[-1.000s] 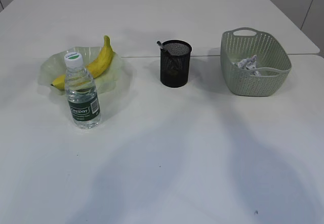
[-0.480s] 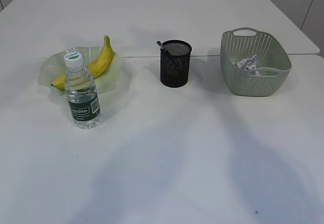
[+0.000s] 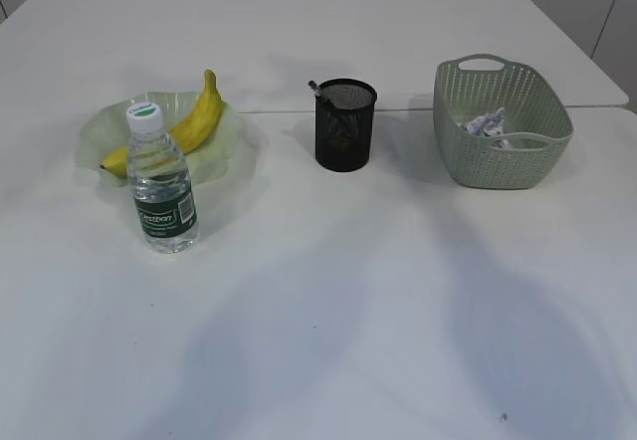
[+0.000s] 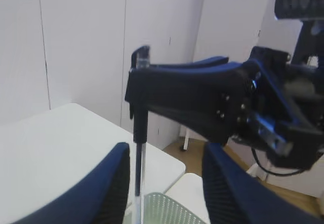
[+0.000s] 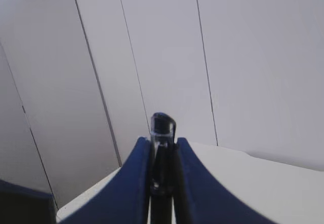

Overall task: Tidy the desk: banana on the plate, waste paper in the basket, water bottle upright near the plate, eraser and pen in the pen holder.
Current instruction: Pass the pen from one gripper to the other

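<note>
In the right wrist view my right gripper (image 5: 163, 142) is shut on a black and clear pen (image 5: 163, 127), held upright. The left wrist view shows that same pen (image 4: 137, 133) hanging from the right gripper (image 4: 136, 89), down between the spread fingers of my left gripper (image 4: 167, 148). The left gripper is open, with the pen close to its left finger. On the table, the banana (image 3: 189, 121) lies on the pale green plate (image 3: 100, 131). The water bottle (image 3: 162, 181) stands upright in front of it. Crumpled waste paper (image 3: 488, 124) lies in the basket (image 3: 498, 166). The eraser is hidden.
The black mesh pen holder (image 3: 345, 126) stands mid-table with a dark slim tip (image 3: 315, 88) leaning over its rim. Neither arm shows in the exterior view. The basket's rim (image 4: 167, 209) lies below the left gripper. White walls stand behind.
Nothing on the table has moved. Only the soft shadows across the near part of the table have shifted a little.
</note>
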### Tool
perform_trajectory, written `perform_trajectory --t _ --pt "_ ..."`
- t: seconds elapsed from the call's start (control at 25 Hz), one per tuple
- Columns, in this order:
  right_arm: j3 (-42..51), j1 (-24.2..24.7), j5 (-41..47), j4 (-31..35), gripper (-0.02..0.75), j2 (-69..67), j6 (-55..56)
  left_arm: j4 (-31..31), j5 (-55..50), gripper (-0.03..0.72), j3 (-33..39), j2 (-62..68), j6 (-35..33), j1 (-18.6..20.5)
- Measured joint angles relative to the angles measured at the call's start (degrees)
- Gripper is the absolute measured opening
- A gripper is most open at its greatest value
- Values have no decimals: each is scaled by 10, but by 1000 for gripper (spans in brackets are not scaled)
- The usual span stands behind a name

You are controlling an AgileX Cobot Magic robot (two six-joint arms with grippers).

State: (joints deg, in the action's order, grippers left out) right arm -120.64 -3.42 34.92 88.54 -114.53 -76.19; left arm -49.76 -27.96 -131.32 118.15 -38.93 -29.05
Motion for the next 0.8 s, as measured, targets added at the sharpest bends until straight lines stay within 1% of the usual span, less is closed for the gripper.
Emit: perform_trajectory --t 0.12,0.36,0.44,0.8 --pt "0 0 0 -1 75 -19 -19 0 4 329 0 -2 -8 14" --pt "0 0 -1 3 75 -65 -60 0 4 329 0 -27 -11 67" --pt "0 0 -1 3 75 -81 -73 0 4 328 0 -33 -11 79" --pt "0 -7 20 14 75 -129 -127 3 -47 323 0 -42 -12 133"
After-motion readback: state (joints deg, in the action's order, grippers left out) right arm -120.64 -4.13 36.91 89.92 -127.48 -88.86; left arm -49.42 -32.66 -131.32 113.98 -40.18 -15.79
